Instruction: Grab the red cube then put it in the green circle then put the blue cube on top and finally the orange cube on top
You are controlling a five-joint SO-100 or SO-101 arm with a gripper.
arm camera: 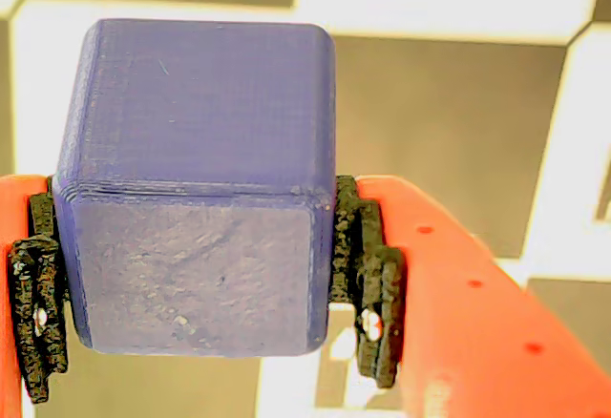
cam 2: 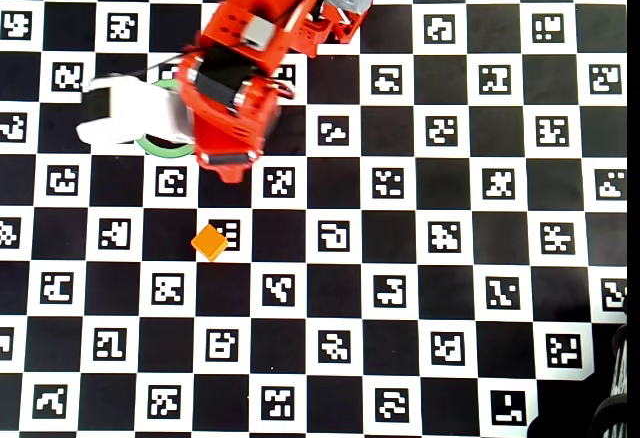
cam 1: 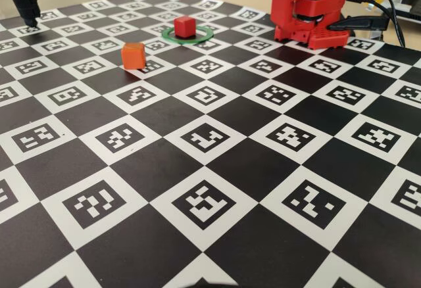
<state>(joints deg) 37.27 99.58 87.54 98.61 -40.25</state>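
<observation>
Tool [arm camera: 196, 318] pads are clamping the blue cube [arm camera: 196, 179] across opposite flat sides. It is probably handling as light, rigid, faintly ridged plastic.

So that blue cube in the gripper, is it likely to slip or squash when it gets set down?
The blue cube looks rigid: its edges stay straight between the gripper's pads, so squashing seems unlikely. Its faces look matte and finely ridged, and the dark pads look rough, so slipping is probably limited. Flat faces suggest it should sit without rolling.
</observation>
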